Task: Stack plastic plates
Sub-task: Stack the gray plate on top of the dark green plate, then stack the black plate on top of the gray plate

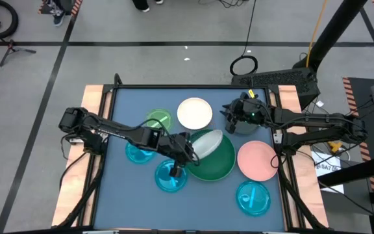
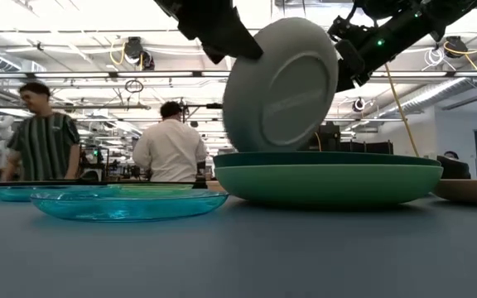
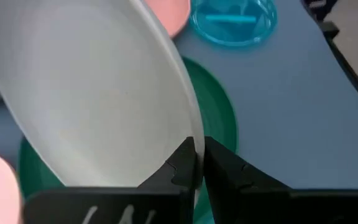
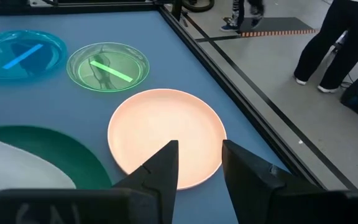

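High view, left gripper (image 1: 186,148): at the end of the left arm stretched across the blue table (image 1: 122,195), pinching the rim of a pale plate (image 1: 208,143) tilted over the large green plates (image 1: 218,164).
High view, other plates: white plate (image 1: 194,112) at the far side, lime plate (image 1: 158,120) beside it, pink plate (image 1: 259,160) right of the green ones, three cyan plates, one (image 1: 171,175) under the left wrist, one (image 1: 138,153) behind it, one (image 1: 254,197) near the right front corner.
High view, right gripper (image 1: 231,117): over the table's far right part, just right of the white plate, arm folded back toward the right edge.
Low view: only here the pale plate (image 2: 280,84) shows as standing almost on edge, its underside facing the camera, lower rim just at the stacked green plates (image 2: 330,180); two people stand in the room behind.
Left wrist view: fingers (image 3: 178,169) pressed on the pale plate's (image 3: 98,99) rim, one each side; green plate (image 3: 213,112) beneath.
Right wrist view: fingers (image 4: 160,165) spread with nothing between them, above the white plate (image 4: 166,127), which looks peach-toned here; lime plate (image 4: 107,65) beyond.
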Controlling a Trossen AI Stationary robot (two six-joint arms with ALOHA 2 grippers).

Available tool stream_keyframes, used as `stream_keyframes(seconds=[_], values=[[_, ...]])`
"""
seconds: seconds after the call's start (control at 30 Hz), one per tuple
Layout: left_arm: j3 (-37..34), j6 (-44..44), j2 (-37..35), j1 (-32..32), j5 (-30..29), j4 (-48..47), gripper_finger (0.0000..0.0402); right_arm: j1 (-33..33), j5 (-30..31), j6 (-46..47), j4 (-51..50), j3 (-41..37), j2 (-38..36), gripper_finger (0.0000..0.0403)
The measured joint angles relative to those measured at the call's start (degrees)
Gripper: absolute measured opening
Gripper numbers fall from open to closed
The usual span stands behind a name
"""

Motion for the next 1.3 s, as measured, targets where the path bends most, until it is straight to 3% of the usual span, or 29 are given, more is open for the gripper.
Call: stream_keyframes(seconds=[0.83, 1.13, 1.3], values=[[0.00, -1.14, -0.02, -0.09, -0.04, -0.50, 0.0039, 0.00, -0.15, 0.00, 0.00, 0.00, 0.00, 0.0118], [0.00, -0.77, -0.04, -0.09, -0.11, -0.47, 0.0112, 0.00, -0.15, 0.00, -0.02, 0.00, 0.00, 0.0118], [0.00, -0.10, -0.04, -0.09, -0.13, -0.47, 0.0128, 0.00, -0.17, 0.02, -0.03, 0.00, 0.00, 0.0118]])
